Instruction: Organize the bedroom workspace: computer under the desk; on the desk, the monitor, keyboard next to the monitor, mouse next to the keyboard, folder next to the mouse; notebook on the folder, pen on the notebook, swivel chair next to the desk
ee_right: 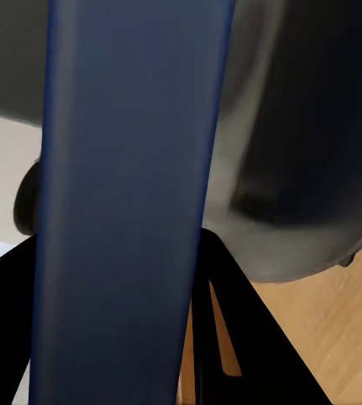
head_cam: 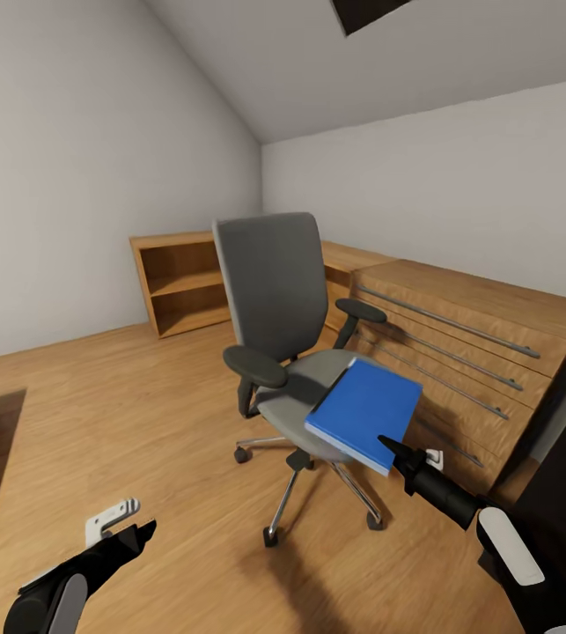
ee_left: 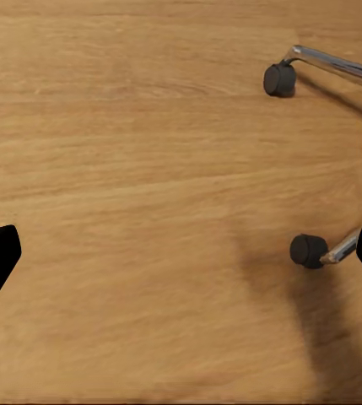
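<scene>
Head view: blue folder point(head_cam: 364, 412) held above chair point(head_cam: 293, 330) seat, centre frame; right gripper point(head_cam: 395, 451) at its near edge, gripping it. Left gripper point(head_cam: 133, 535) lower left. Left wrist: fingers wide, floor point(ee_left: 130, 169), casters point(ee_left: 279, 79). Right wrist: folder point(ee_right: 126, 194) between fingers, held.

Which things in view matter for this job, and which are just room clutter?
Job:
- folder, in the right gripper above the swivel chair seat
- right end effector, at the folder's near edge

Not the job:
- open wooden bookshelf
- light wooden drawer chest
</scene>
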Robot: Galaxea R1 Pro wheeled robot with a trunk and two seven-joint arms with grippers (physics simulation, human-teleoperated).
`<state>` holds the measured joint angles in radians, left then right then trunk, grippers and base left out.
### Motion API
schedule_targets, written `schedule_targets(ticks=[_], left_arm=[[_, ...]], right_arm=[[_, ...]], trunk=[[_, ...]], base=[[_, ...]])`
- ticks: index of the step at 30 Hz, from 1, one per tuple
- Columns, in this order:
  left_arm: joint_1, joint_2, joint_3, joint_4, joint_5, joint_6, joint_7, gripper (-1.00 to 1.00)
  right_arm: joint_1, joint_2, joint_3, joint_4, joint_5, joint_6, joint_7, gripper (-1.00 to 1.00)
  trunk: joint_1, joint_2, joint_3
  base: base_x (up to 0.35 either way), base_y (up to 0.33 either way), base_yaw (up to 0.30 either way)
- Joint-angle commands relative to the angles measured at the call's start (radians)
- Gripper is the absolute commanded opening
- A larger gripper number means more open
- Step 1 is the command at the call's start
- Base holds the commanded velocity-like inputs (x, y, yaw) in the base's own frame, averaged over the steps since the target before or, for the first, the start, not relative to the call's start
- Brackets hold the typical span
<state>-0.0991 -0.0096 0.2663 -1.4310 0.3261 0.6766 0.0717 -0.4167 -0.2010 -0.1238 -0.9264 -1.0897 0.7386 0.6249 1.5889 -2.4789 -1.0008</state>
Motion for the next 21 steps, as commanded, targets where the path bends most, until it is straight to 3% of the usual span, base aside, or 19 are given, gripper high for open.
schedule_targets(ticks=[1,8,14,17,21], left_arm=[[-0.001,0.000,0.000,0.003,0.010,0.005,0.008,1.00],[-0.001,0.003,0.002,0.045,0.011,0.003,0.008,1.00],[-0.001,0.034,0.012,0.252,0.009,-0.002,0.007,1.00],[-0.001,0.042,0.013,0.301,0.008,-0.011,0.007,1.00],[-0.001,0.048,0.010,0.389,0.007,-0.091,0.006,1.00]], right_arm=[[-0.001,0.000,-0.002,0.000,-0.001,0.006,0.001,-1.00],[-0.001,-0.001,-0.003,-0.027,0.002,0.005,0.001,-1.00],[-0.001,0.001,0.000,-0.040,0.004,0.001,0.001,-1.00],[-0.001,0.000,-0.001,-0.041,0.004,0.001,0.001,-1.00],[-0.001,-0.002,-0.003,-0.042,0.004,0.001,0.001,-1.00]], trunk=[[-0.004,0.007,0.002],[-0.031,0.056,0.024],[-0.054,0.098,0.043],[-0.065,0.119,0.052],[-0.081,0.147,0.065]], base=[[0.000,0.000,0.000],[0.000,0.000,0.000],[0.000,0.000,0.000],[0.000,0.000,0.000],[-0.016,0.000,0.000]])
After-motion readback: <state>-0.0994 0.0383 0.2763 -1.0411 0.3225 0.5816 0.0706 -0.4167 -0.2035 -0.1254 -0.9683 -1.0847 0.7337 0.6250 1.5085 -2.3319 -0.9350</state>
